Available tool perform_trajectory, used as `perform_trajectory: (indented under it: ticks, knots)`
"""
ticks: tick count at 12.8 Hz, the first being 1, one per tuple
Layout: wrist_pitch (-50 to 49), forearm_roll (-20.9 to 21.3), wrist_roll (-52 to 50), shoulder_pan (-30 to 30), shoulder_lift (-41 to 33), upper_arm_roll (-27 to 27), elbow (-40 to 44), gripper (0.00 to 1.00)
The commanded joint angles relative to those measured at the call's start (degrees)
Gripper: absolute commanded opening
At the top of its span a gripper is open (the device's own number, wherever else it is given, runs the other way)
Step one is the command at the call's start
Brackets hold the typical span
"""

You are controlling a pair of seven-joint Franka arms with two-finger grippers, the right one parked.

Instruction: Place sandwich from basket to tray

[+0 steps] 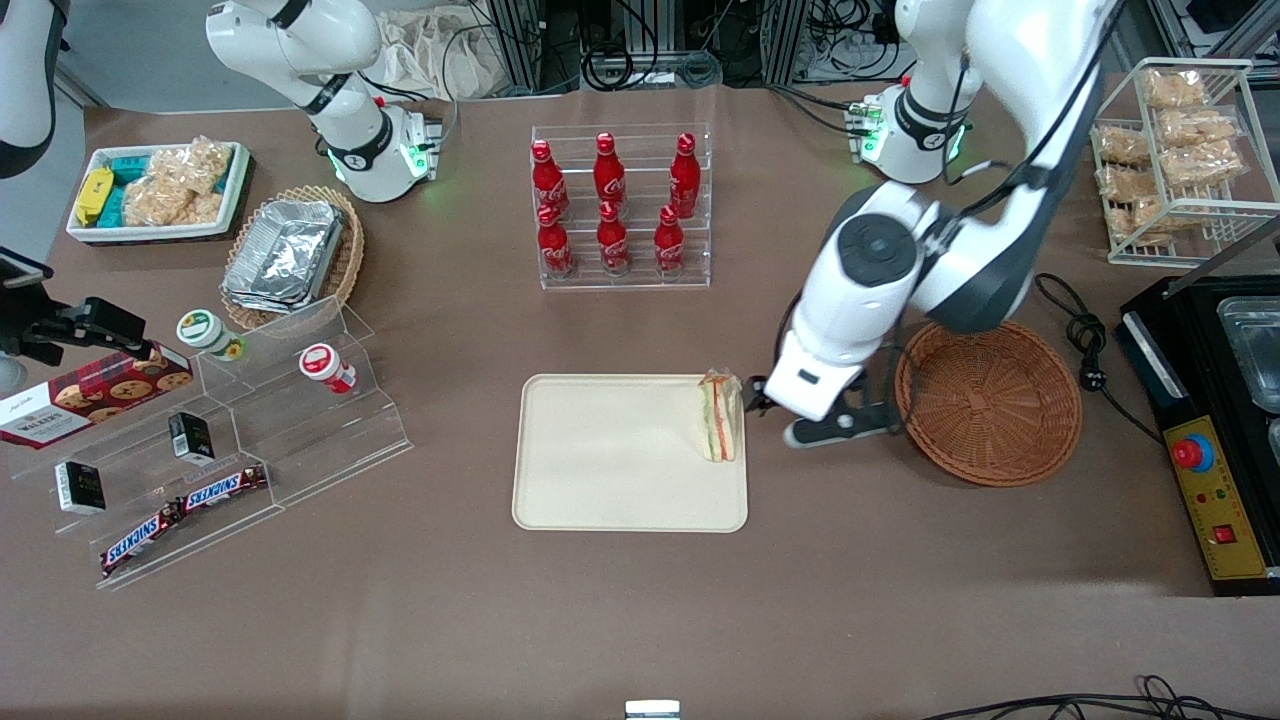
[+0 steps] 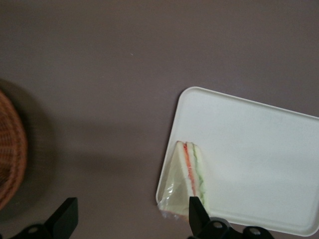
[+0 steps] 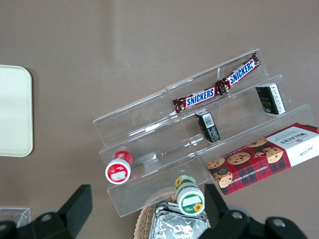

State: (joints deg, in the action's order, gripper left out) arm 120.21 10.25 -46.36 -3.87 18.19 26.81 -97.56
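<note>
The sandwich (image 1: 720, 415) lies on the cream tray (image 1: 610, 450), at the tray's edge toward the working arm's end, wrapped in clear film with green and orange stripes showing. My left gripper (image 1: 762, 398) hovers between the tray and the reddish-brown wicker basket (image 1: 988, 400), which holds nothing. In the left wrist view the gripper (image 2: 130, 219) is open and holds nothing. One finger (image 2: 197, 213) is over the sandwich (image 2: 188, 179) at the rim of the tray (image 2: 259, 164); the other finger is over bare table. The basket's edge (image 2: 10, 149) shows too.
A clear rack of red cola bottles (image 1: 612, 205) stands farther from the front camera than the tray. A black appliance (image 1: 1215, 420) and a wire rack of snacks (image 1: 1180, 150) are at the working arm's end. An acrylic step stand (image 1: 230, 440) with snacks lies toward the parked arm's end.
</note>
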Motion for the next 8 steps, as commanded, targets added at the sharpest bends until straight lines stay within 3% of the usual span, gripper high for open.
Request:
perform_trajectory:
  ticks: [1,3,8]
  knots:
    - [-8.5,-6.5,7.9,3.9,-8.1,0.2,-1.2,1.0]
    - [-16.2,-10.4,16.2,8.3,-12.9,-0.3,-1.1,1.0]
    - [-31.2,-14.6,36.8,7.0,-24.4,-18.9,-1.4,1.0]
